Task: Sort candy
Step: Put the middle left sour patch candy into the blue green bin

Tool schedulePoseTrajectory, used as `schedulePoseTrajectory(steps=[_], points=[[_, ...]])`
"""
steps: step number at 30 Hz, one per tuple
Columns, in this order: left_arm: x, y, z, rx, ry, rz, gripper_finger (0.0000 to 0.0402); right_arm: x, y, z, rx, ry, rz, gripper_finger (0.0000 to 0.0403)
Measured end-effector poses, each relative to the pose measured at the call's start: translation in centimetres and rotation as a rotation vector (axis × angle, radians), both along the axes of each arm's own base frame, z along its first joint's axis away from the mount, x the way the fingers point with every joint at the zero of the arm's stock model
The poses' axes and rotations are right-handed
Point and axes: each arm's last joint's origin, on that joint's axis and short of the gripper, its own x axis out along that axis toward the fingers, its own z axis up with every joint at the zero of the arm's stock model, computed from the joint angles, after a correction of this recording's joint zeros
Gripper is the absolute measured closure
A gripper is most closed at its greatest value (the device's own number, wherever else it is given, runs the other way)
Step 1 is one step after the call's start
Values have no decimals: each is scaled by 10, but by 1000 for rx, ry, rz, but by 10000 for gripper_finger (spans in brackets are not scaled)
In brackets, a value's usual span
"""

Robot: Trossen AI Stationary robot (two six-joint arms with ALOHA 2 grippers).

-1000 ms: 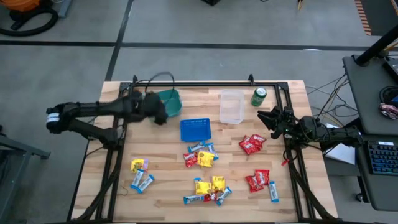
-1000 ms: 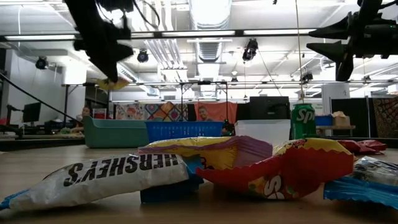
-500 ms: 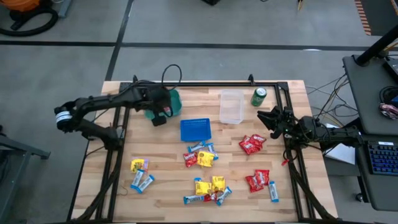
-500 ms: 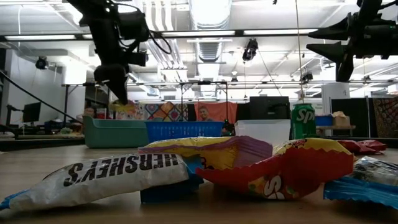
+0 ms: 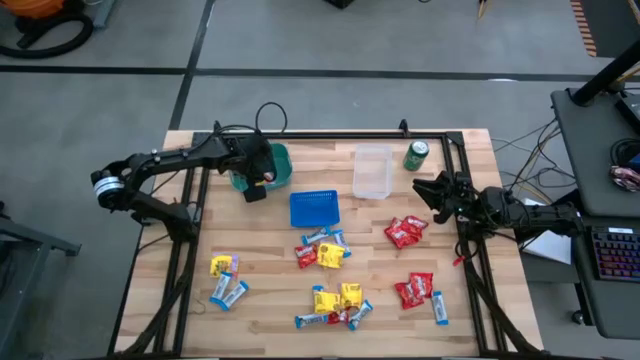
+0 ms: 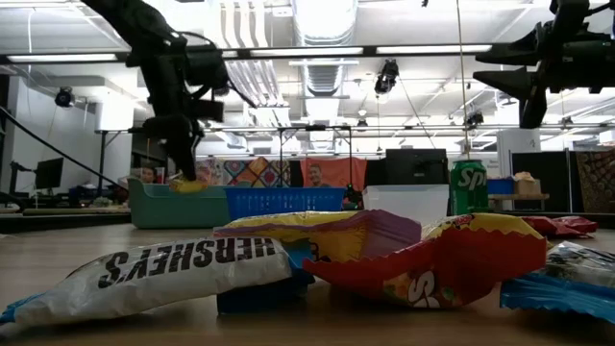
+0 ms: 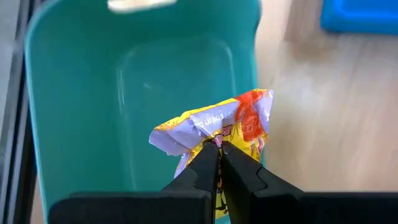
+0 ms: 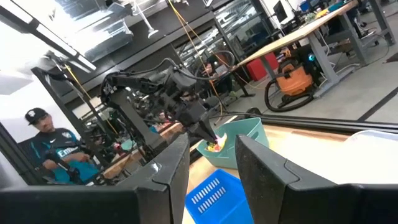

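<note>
My left gripper [image 5: 257, 183] hangs over the teal basket [image 5: 279, 160], shut on a yellow-and-red candy [image 7: 214, 129]. In the low view the candy [image 6: 187, 185] sits just above the teal basket's rim [image 6: 154, 207]. Several red, yellow and blue-and-white candies lie loose on the wooden table, in groups at the middle [image 5: 323, 251], near edge [image 5: 338, 305], left [image 5: 226, 280] and right [image 5: 405, 232]. My right gripper [image 5: 424, 193] waits open at the table's right edge, above the surface [image 6: 509, 62]. My left gripper pinches the yellow-and-red candy by its crumpled wrapper, near the lower middle [image 7: 217, 144], between the tips of its two fingers [image 7: 202, 168]. The fingers come from above, pointing down. The candy is lifted clear and spreads out below the fingertips, over the basket's inside.
A blue basket [image 5: 314, 209] stands right of the teal one, a clear tub [image 5: 371, 172] farther right, then a green can [image 5: 416, 155] near the far right corner. A black frame runs along the table's edges. A person shows beyond the table [image 8: 46, 149].
My left gripper, staying shut on the yellow-and-red candy, has moved a little toward the table's right and come down from well above the teal basket to just over its rim. The candy has gone down with it. My right arm has kept still.
</note>
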Motion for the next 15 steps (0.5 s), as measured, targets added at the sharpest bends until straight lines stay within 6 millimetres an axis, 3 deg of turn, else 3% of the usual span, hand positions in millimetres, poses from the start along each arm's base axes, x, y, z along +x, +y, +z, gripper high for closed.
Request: schedulePoseTrajectory(steps=[10,15], points=[[1,2,-2,23,-28,11,401,0,0,0,0,1,0,280],[1,2,-2,22,-33,28,380,0,0,0,0,0,0,280]])
